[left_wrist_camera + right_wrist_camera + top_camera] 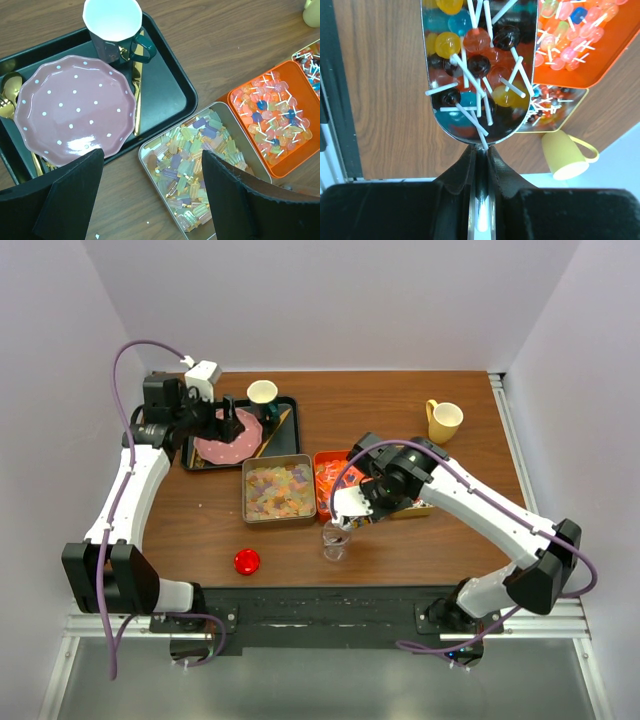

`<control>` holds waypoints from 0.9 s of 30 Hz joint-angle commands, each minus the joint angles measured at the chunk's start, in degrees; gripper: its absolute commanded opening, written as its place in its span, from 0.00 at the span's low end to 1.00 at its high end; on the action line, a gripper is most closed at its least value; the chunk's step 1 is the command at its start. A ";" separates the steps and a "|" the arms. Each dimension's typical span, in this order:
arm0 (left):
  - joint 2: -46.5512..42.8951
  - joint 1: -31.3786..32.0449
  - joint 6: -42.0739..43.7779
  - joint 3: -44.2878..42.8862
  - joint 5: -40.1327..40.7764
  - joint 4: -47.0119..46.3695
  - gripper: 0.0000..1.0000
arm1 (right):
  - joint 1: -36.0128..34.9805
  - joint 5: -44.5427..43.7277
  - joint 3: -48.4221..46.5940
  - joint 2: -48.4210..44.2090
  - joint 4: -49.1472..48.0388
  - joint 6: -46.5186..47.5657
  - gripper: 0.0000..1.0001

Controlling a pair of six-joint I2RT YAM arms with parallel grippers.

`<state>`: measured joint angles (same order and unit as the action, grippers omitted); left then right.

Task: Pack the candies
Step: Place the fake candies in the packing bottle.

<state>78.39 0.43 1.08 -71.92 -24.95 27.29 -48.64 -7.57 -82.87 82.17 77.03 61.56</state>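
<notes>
My right gripper (480, 152) is shut on the handle of a metal scoop (477, 75) loaded with several small lollipop candies in yellow, red, blue and dark colours. In the top view the right gripper (352, 508) holds the scoop just above a small glass jar (335, 540). A silver tin (250, 502) holds pastel candies (200, 160). An orange tray (292, 167) holds orange and blue lollipops (272, 120). My left gripper (152, 167) is open and empty, hovering over the pink plate on the black tray (165, 85); in the top view the left gripper (225, 420) is over the black tray.
The black tray carries a pink dotted plate (75, 107), a white and teal cup (112, 22) and gold cutlery (137, 95). A yellow tray (555, 107) of sweets lies under the right arm. A yellow mug (443, 421) stands back right. A red disc (247, 561) lies near the front.
</notes>
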 commanded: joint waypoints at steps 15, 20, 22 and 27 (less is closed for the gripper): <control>-1.84 -2.54 -0.64 -0.24 -1.42 -2.06 0.84 | -3.03 -6.05 -2.65 0.80 13.14 -0.30 0.00; -1.84 -2.80 -2.21 -0.15 -1.77 -2.33 0.84 | -4.00 -6.84 -2.56 0.80 13.84 -1.09 0.00; -1.92 -2.80 -2.40 -0.15 -1.94 -2.41 0.84 | -4.44 -7.72 -2.30 0.71 13.84 -1.18 0.00; -1.92 -2.98 -2.58 -0.24 -2.30 -2.50 0.84 | -5.14 -9.47 -2.03 0.62 13.84 -1.35 0.00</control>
<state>78.39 -1.93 -0.40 -71.83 -25.71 27.05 -53.06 -13.85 -83.99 83.29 76.97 60.77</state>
